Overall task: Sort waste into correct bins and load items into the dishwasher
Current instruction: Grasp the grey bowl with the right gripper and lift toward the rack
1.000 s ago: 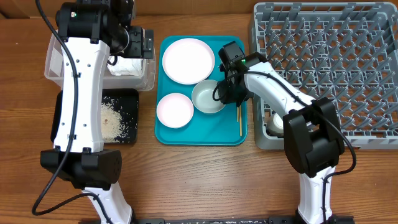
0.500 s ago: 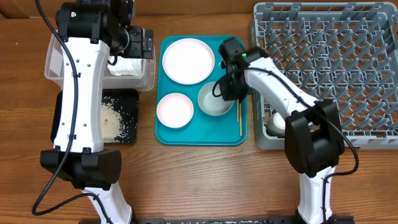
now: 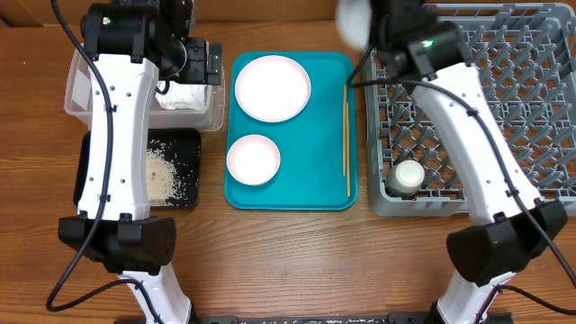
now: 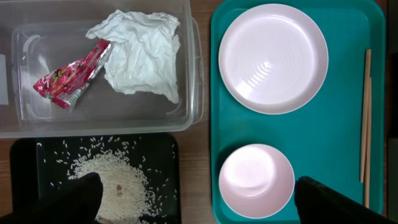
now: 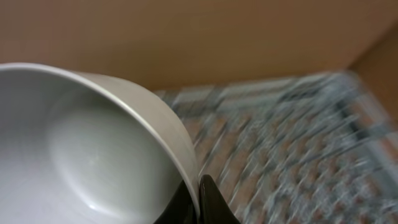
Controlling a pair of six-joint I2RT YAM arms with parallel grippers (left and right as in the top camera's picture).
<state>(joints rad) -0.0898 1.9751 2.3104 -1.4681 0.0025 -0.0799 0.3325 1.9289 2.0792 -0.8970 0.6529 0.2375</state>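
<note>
Dishes number four: a large plate (image 3: 273, 87) and a small bowl (image 3: 253, 159) lie on the teal tray (image 3: 315, 184) beside two chopsticks (image 3: 346, 135). One cup (image 3: 408, 175) stands in the rack (image 3: 504, 108). One bowl (image 5: 81, 143) is held aloft near the rack's far-left corner, its rim pinched by the right claw (image 5: 198, 202). One napkin (image 4: 143, 53) and one wrapper (image 4: 71, 81) sit in the tub (image 4: 193, 74). Rice (image 4: 115, 180) lies heaped on the black tray (image 4: 28, 168). The left claw (image 4: 202, 202) hangs above, spread and empty.
</note>
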